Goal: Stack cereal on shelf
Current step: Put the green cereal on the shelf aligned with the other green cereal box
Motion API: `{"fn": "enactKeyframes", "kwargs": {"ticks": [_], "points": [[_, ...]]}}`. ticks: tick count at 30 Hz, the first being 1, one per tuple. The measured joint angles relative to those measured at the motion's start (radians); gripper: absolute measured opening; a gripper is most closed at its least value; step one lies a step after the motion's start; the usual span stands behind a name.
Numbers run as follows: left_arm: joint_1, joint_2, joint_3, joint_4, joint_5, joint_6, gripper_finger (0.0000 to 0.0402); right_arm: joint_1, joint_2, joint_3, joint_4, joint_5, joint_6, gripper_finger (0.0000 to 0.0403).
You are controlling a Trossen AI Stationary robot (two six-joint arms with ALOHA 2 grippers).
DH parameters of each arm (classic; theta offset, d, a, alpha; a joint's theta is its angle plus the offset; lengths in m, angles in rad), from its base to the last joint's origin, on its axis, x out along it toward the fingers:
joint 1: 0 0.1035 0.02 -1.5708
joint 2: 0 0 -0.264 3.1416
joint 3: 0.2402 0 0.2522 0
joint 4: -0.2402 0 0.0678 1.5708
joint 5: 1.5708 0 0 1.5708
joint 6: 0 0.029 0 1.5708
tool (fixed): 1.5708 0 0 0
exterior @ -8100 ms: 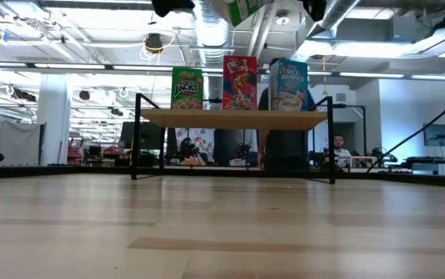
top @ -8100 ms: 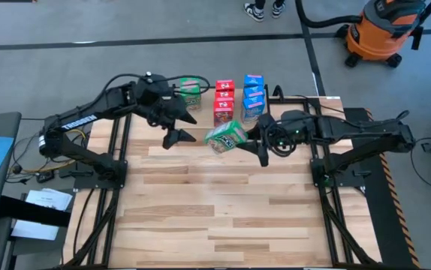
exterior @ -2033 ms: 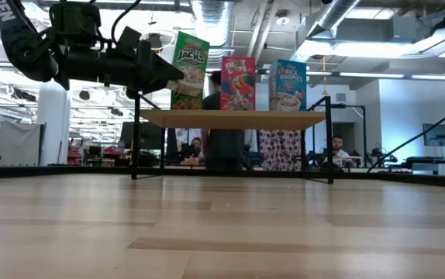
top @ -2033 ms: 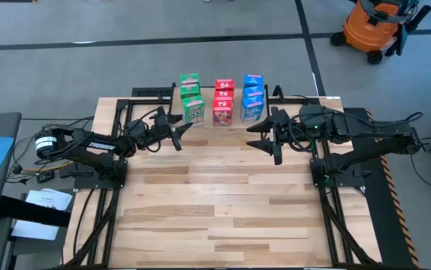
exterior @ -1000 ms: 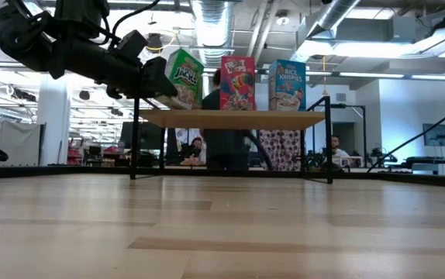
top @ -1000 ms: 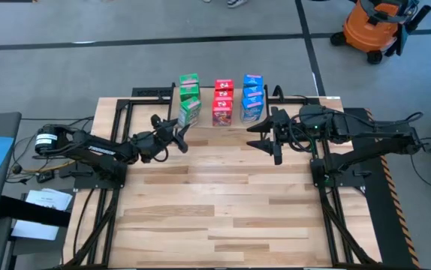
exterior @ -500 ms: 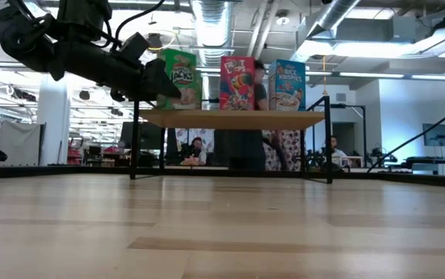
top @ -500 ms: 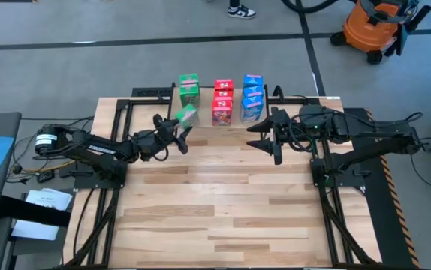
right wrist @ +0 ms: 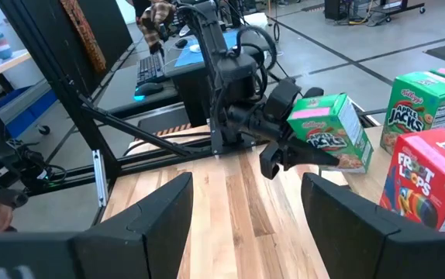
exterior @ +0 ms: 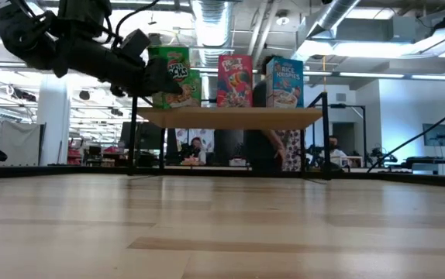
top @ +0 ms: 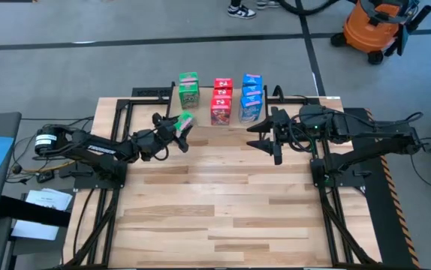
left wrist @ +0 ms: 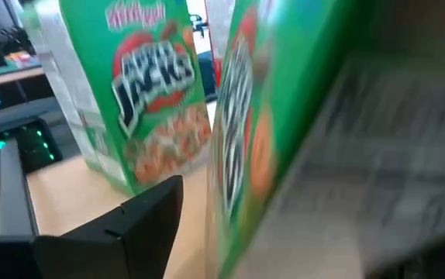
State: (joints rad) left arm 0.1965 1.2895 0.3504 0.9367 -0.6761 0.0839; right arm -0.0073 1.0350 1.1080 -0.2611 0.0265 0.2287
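Note:
The shelf [exterior: 230,118] stands at the table's far middle. Upright on it are green cereal boxes [top: 188,86], red ones [top: 222,101] and blue ones [top: 252,97]. One more green box [top: 185,120] leans tilted at the shelf's left near corner, between the fingers of my left gripper [top: 178,129], which reaches in level from the left and stands open. In the right wrist view this box [right wrist: 327,132] shows one dark finger above it and one below. My right gripper [top: 259,136] hovers open to the right of the shelf, with nothing in it. My left gripper has its fingers on either side of the tilted green box. In the left wrist view one finger [left wrist: 129,225] stands apart from the box's front [left wrist: 238,155]. The box hides the other finger, so I cannot tell whether that one touches it.
Bare slatted tabletop [top: 223,202] lies toward the near edge. The black table frame [top: 125,112] runs under both arms. An orange shop vacuum [top: 377,30] stands beyond the far right corner, a person's feet [top: 239,10] are on the floor behind, and a person [exterior: 273,147] shows behind the shelf.
My left gripper has moved down and turned, closing its fingers a little. The green box between them has moved a little toward the table's left edge, partly hiding the upright green box behind it in the low view.

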Motion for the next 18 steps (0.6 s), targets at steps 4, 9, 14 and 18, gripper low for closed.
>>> {"fn": "enactKeyframes", "kwargs": {"ticks": [4, 9, 14, 18], "points": [[0.001, -0.003, 0.041, -0.005, -0.01, 0.036, 0.0288, 0.0, 0.0, 0.0, 0.0, 0.0, 0.0, 0.0266], [0.001, -0.003, 0.075, -0.048, -0.007, 0.033, 0.0288, 0.0, 0.0, 0.0, 0.0, 0.0, 0.0, 0.0266], [0.002, -0.003, 0.092, -0.06, -0.003, 0.035, 0.0288, 0.0, 0.0, 0.0, 0.0, 0.0, 0.0, 0.0266], [0.002, -0.003, 0.095, -0.082, -0.002, 0.035, 0.0288, 0.0, 0.0, 0.0, 0.0, 0.0, 0.0, 0.0266]]}}
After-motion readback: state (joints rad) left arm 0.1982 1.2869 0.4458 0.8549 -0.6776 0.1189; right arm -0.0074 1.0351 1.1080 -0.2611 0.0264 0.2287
